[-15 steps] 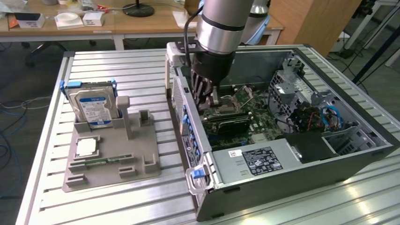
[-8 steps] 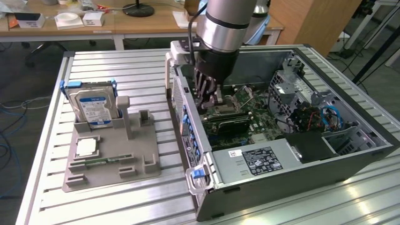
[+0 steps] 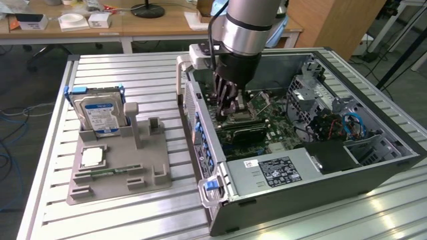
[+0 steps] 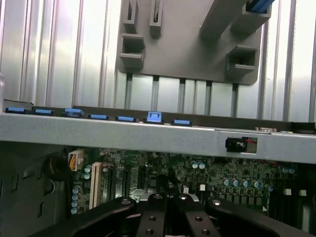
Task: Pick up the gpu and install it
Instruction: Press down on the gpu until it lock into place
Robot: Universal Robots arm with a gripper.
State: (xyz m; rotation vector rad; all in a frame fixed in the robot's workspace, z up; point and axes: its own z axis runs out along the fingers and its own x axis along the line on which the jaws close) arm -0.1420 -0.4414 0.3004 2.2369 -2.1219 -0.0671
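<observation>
Inside the open computer case (image 3: 373, 165), the gripper (image 3: 229, 107) sits closed over the motherboard (image 3: 267, 131), gripping nothing discernible.

The exterior view looks down at an angle from above onto the slatted table (image 3: 133, 210) and the open computer case (image 3: 320, 165). The wrist view looks down from above that case's edge, with the motherboard (image 4: 163, 170) on one side and the grey parts holder (image 4: 187, 44) on the other; both views share these.

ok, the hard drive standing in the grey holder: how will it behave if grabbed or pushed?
The hard drive looks like a boxy metal unit, so it is probably rigid and heavy for its size. It stands on edge in a slot of the grey holder, so a sideways push would likely tilt or jam it. The smooth label face may be slippery.
</observation>
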